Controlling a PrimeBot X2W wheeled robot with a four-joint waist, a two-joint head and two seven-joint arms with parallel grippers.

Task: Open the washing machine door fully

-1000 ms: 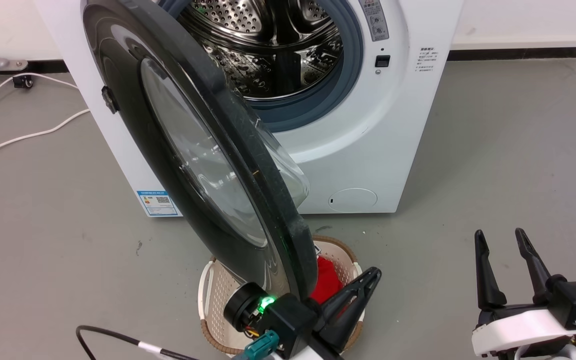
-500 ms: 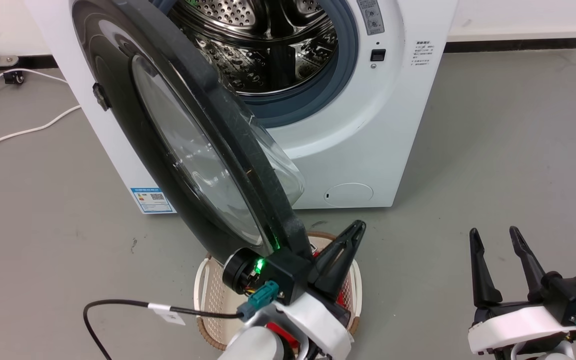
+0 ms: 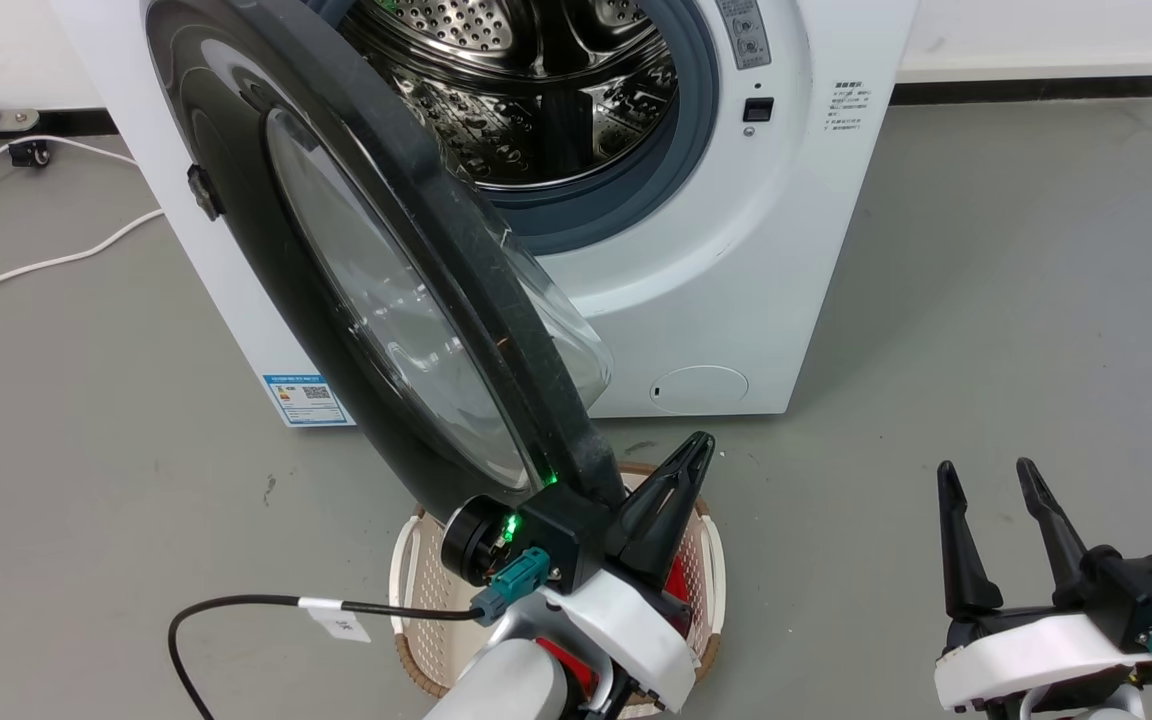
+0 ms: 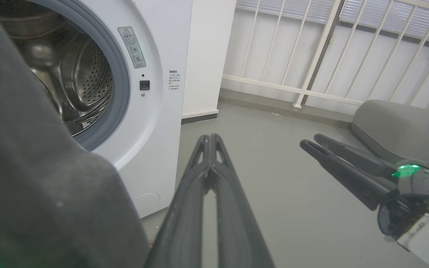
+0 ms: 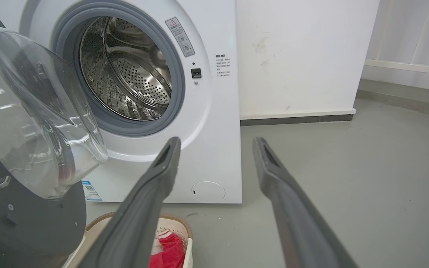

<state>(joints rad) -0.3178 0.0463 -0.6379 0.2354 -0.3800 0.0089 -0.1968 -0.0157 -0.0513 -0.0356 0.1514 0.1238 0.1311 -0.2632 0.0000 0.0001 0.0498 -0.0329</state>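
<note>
The white washing machine (image 3: pixel 736 280) stands with its drum open. Its round black washing machine door (image 3: pixel 386 330) is swung out towards me, nearly edge-on, with the glass bowl on its right face. My left gripper (image 3: pixel 698 445) is shut and empty. It sits at the door's lowest rim, on the bowl side, its body against the rim. In the left wrist view the shut left gripper (image 4: pixel 210 138) points past the dark door (image 4: pixel 32 167) on its left. My right gripper (image 3: pixel 981 475) is open and empty at the lower right, apart from the door (image 5: pixel 32 123).
A beige laundry basket (image 3: pixel 406 580) holding a red cloth (image 3: pixel 678 585) sits on the floor under the door's lower edge and my left arm. White cables (image 3: pixel 46 265) lie at the left. A grey padded object (image 4: pixel 397 126) and railings are off to the right.
The camera shifted slightly. My left gripper has moved forward along the door's lower rim towards the machine. The door's angle looks almost the same, and the right gripper has kept its place.
</note>
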